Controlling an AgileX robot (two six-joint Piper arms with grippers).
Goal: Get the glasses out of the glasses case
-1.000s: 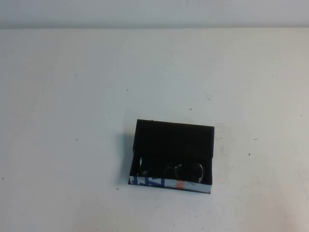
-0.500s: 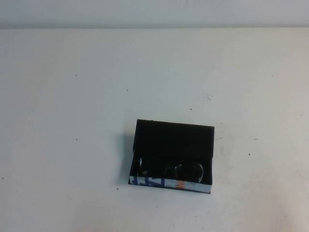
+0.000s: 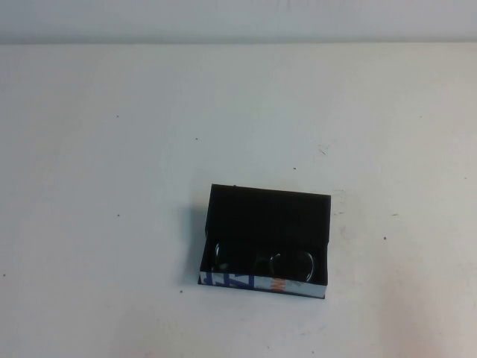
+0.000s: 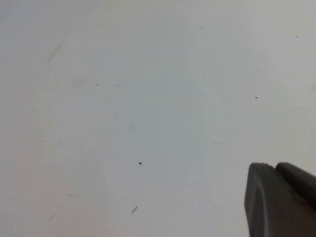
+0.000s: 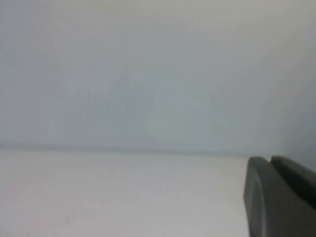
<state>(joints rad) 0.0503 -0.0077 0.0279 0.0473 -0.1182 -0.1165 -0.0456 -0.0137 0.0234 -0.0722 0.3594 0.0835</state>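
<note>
The open glasses case sits on the white desk, near its front edge and slightly right of center, with the glasses lying inside against the printed front wall. The left gripper hangs above bare desk and the right gripper points toward the desk's far edge, both away from the case.

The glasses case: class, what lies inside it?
The glasses lie inside the open glasses case, near its white printed front edge; both lens rims show, the arms are lost in the dark interior. Left gripper and right gripper are elsewhere.
</note>
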